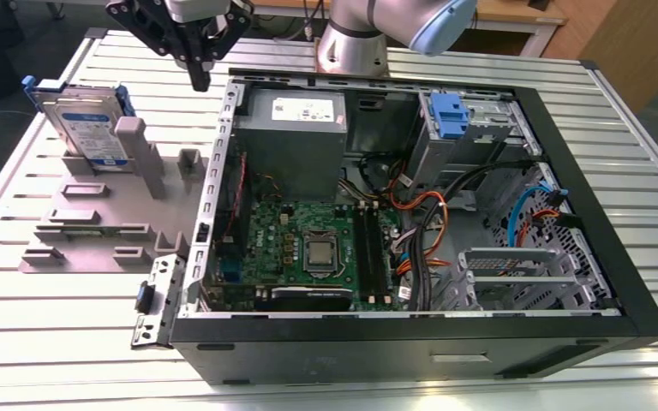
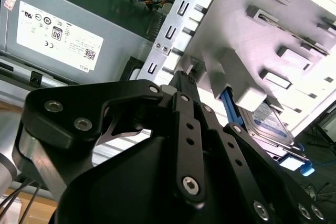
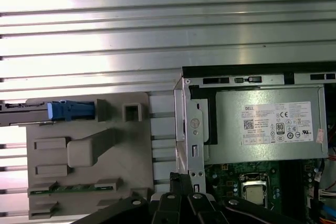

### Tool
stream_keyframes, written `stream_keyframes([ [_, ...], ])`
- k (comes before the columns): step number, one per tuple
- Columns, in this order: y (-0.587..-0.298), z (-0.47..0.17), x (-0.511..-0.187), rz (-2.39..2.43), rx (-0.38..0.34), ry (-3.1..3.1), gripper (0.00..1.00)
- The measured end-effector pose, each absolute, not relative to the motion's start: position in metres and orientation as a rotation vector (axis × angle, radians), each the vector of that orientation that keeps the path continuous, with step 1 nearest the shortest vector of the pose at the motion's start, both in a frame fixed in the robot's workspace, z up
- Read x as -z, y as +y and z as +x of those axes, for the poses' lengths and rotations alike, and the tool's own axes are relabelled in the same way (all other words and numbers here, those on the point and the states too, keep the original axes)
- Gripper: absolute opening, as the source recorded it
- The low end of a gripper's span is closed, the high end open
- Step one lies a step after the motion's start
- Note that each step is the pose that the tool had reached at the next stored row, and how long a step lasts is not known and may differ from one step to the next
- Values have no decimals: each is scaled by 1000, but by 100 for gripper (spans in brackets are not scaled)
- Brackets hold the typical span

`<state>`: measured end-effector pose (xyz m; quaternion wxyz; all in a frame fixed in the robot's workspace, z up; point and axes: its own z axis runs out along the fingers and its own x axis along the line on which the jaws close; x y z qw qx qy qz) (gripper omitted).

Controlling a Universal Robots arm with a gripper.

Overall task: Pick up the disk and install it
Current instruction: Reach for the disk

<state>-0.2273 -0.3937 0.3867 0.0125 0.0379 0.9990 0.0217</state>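
1. Above the slatted metal table (image 1: 32, 342), over the strip between the grey holder (image 1: 89, 224) and the computer case (image 1: 586, 201), the gripper (image 1: 200, 79) hangs with its fingers pressed together; nothing is held.
2. The disk (image 1: 83, 128) stands on edge in the holder at the exterior view's left; it is apart from the gripper and untouched.
3. Judged step: approach. Spread the fingers fully before descent; centre them over the disk's top edge; clamp the flat faces; lift straight up, clear of the holder's posts.
4. The ribbed table top reflects strong glare; wooden furniture stands beyond it.
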Motion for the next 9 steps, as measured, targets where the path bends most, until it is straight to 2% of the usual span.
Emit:
stream_keyframes([
  [9, -394, -234, -386, 118, -68, 3114, 11],
])
